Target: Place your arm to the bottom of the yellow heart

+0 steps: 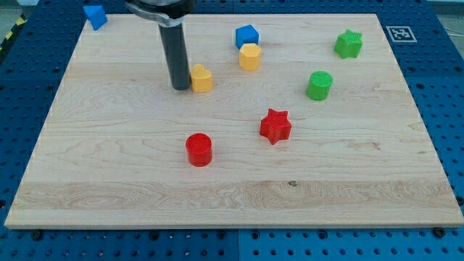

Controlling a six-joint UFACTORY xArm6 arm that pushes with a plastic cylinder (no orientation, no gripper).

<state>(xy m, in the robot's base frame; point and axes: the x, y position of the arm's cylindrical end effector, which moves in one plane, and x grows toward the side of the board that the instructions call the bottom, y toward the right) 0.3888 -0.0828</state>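
Yellow heart (201,78) sits on the wooden board (145,188) in the upper-middle area, a bit toward the view's left of centre. Shape is hard to confirm at this size; I take it as the heart because the other yellow block (249,56), at about 2 o'clock from it, looks more like a hexagon. My tip (180,88) is just beside the heart at its 9 o'clock, touching or nearly so, can't tell which. No fingers on this rig, just a bare rod, so nothing is released or clenched and nothing is held. Key relation: the heart lies at 3 o'clock from the tip, while the target spot is at the heart's 2 o'clock, next to the other yellow block. My read is that the tip needs to push the heart to the right and slightly up, toward the other yellow block. That side of the board looks free close in. Further out: blue cube (246,35) touching the far side of the other yellow block, red cylinder (199,149) well apart at 6 o'clock, red star (275,126) at 4 o'clock, green cylinder (319,85) at 3 o'clock, green star (349,44) beyond it, small blue block (95,15) at the board's top-left corner.
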